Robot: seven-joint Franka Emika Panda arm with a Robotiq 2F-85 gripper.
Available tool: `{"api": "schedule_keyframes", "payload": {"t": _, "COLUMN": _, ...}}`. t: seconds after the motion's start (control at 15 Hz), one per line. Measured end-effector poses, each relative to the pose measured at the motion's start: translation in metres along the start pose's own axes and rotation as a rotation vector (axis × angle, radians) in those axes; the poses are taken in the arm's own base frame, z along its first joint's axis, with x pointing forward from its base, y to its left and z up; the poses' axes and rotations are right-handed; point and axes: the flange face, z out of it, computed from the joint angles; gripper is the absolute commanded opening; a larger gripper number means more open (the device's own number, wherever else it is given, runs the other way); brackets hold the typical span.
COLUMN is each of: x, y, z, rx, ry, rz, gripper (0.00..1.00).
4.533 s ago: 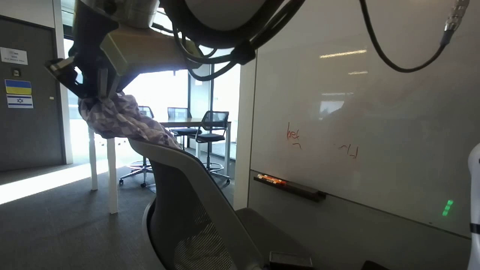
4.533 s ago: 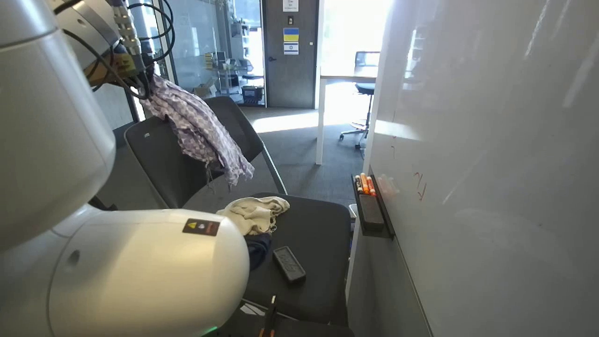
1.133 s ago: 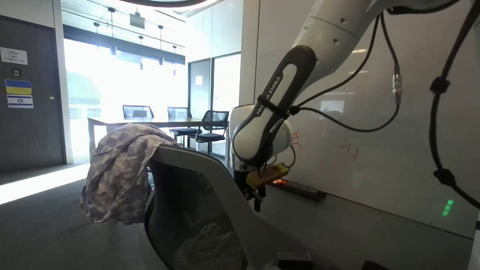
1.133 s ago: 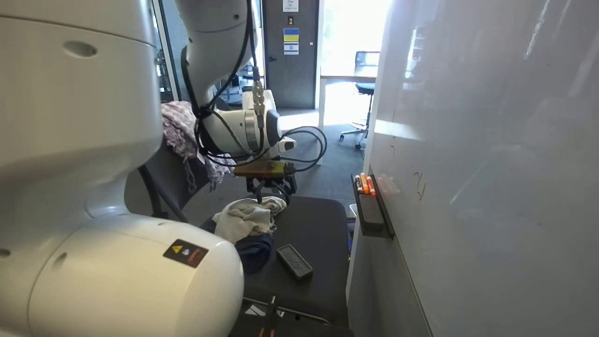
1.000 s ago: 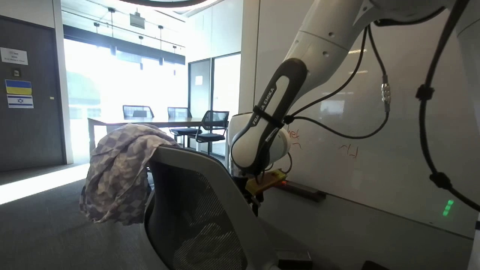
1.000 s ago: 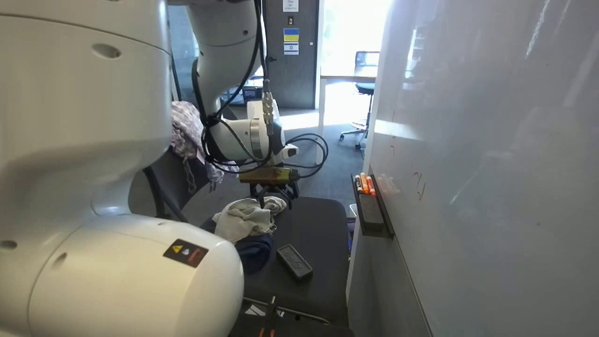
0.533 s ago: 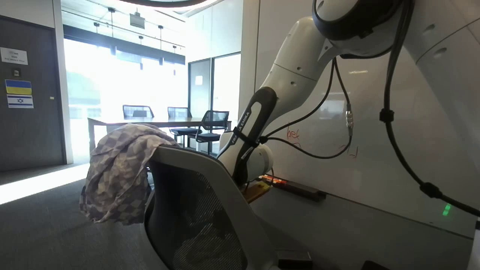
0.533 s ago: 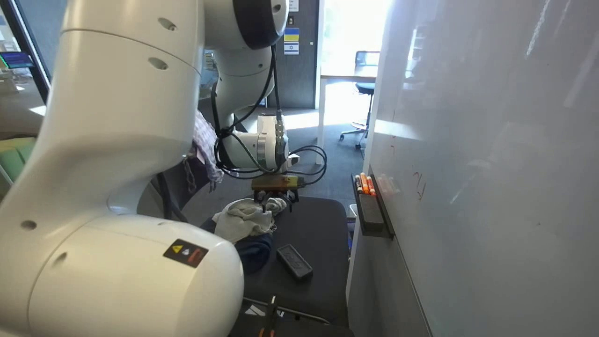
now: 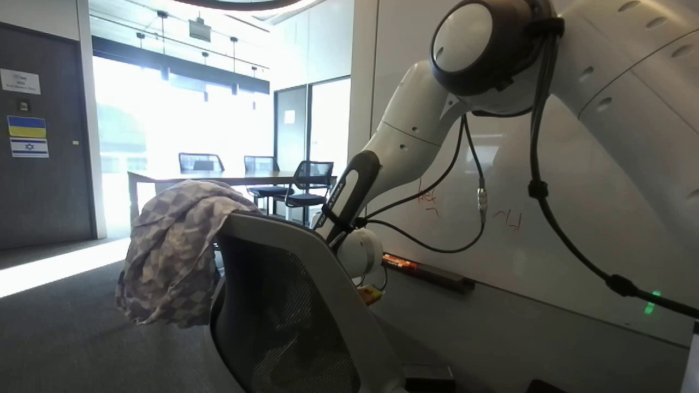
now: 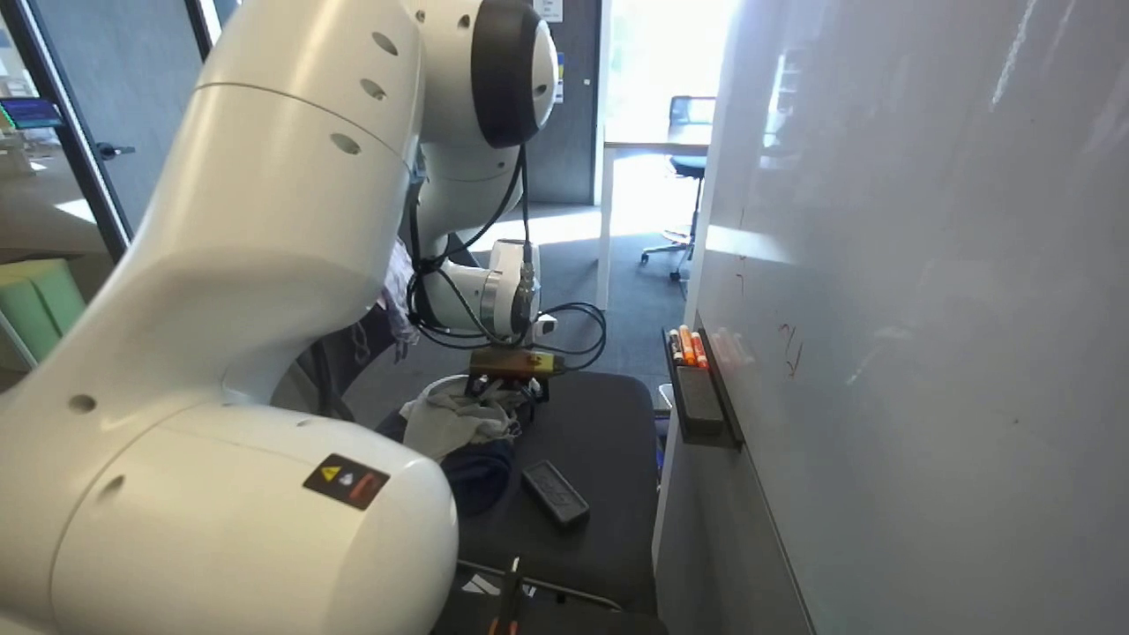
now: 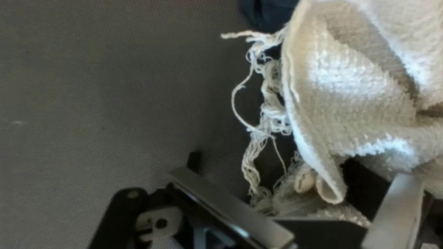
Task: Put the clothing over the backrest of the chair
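The pincer (image 11: 294,180) I operate, jaws set wide, points down at the fringed edge of the cream garment (image 11: 353,97); I cannot tell whether they touch. That garment and the navy garment (image 10: 479,476) beside it lie on the dark seat (image 10: 600,423), near an oblong black block (image 10: 556,492). In an exterior view I see the patterned garment (image 9: 169,256) draped over the backrest (image 9: 273,284) of the grey chair (image 9: 327,278).

Checkered garment (image 9: 175,256): one
Cream garment (image 11: 353,93): one
Navy garment (image 10: 479,481): one
Large grey chair (image 9: 330,284): one
Small black chairs (image 9: 304,200): three
Erasers (image 10: 555,492): two
Door flags (image 9: 27,126): two
Markers (image 10: 686,346): at least three
Table (image 9: 235,178): one
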Motion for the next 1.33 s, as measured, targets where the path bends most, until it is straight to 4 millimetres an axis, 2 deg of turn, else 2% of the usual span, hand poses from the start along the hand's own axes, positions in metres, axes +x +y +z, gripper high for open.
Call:
{"api": "schedule_keyframes", "payload": {"t": 0.07, "x": 0.0, "y": -0.001, "z": 0.003, "rx": 0.004, "ry": -0.003, "rz": 0.001, "gripper": 0.74}}
{"api": "schedule_keyframes", "payload": {"t": 0.13, "x": 0.001, "y": -0.002, "z": 0.004, "rx": 0.004, "ry": -0.005, "rz": -0.001, "gripper": 0.68}}
{"api": "schedule_keyframes", "payload": {"t": 0.53, "x": 0.004, "y": -0.002, "z": -0.003, "rx": 0.006, "ry": 0.002, "rz": 0.005, "gripper": 0.21}}
{"api": "schedule_keyframes", "payload": {"t": 0.67, "x": 0.004, "y": -0.004, "z": -0.005, "rx": 0.008, "ry": 0.001, "rz": 0.009, "gripper": 0.08}}
{"api": "schedule_keyframes", "payload": {"t": 0.87, "x": 0.001, "y": -0.009, "z": -0.009, "rx": 0.012, "ry": 0.0, "rz": 0.018, "gripper": 0.04}}
{"api": "schedule_keyframes", "payload": {"t": 0.93, "x": 0.0, "y": -0.012, "z": -0.01, "rx": 0.014, "ry": -0.002, "rz": 0.024, "gripper": 0.08}}
{"api": "schedule_keyframes", "payload": {"t": 1.13, "x": -0.004, "y": -0.02, "z": -0.015, "rx": 0.019, "ry": -0.003, "rz": 0.059, "gripper": 0.09}}
{"api": "schedule_keyframes", "payload": {"t": 1.33, "x": -0.008, "y": -0.031, "z": -0.037, "rx": 0.015, "ry": 0.02, "rz": 0.084, "gripper": 0.09}}
